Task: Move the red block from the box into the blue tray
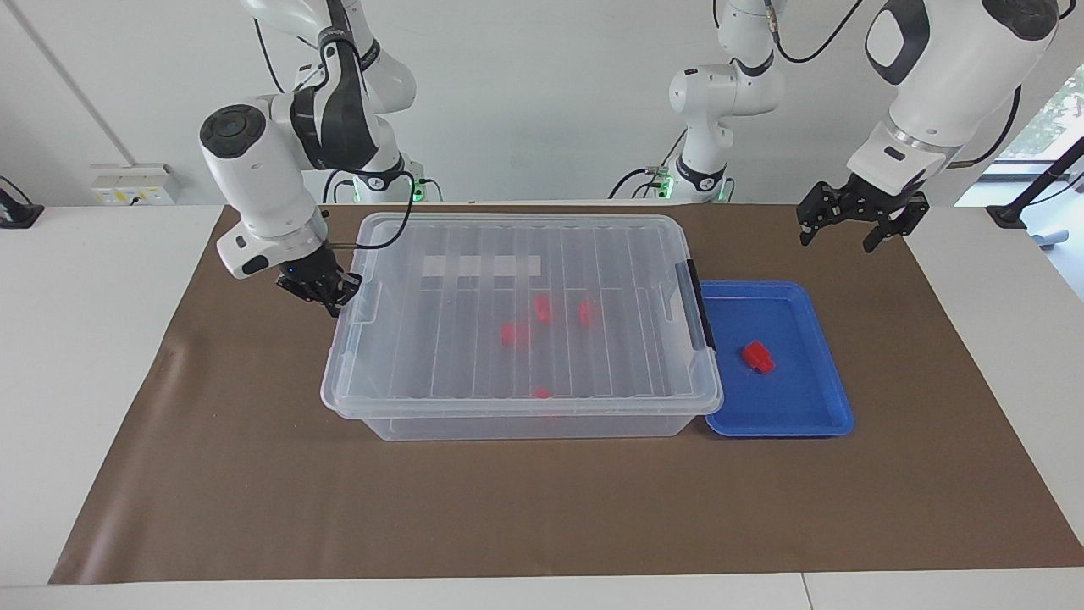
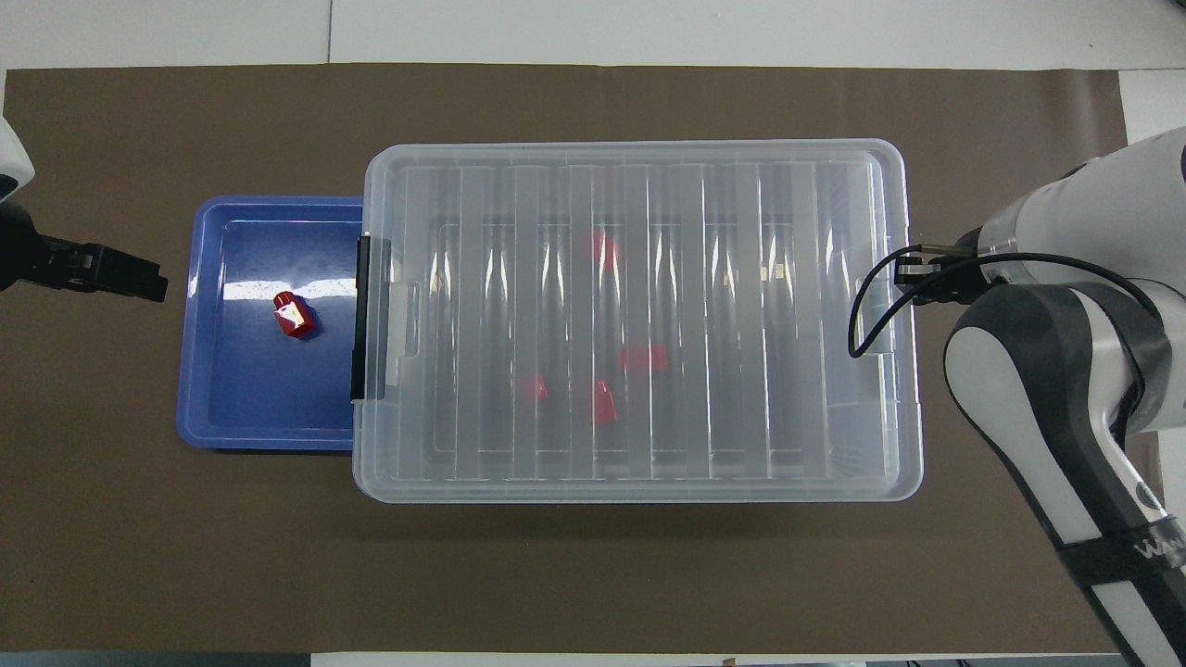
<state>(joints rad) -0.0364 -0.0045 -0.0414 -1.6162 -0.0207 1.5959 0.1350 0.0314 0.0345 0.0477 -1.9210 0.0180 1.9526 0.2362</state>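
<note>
Lying in the blue tray (image 1: 809, 407), well apart from both arms, the red block (image 1: 758, 357) sits beside the lidded box (image 1: 521, 407), right gripper (image 1: 332, 302) jaws pressed together at its lid, left gripper (image 1: 855, 229) jaws spread above the surface.

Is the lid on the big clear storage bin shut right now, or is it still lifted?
Shut. The ribbed clear lid lies flat and level on the large see-through plastic bin, its edge meeting the rim all round.
</note>
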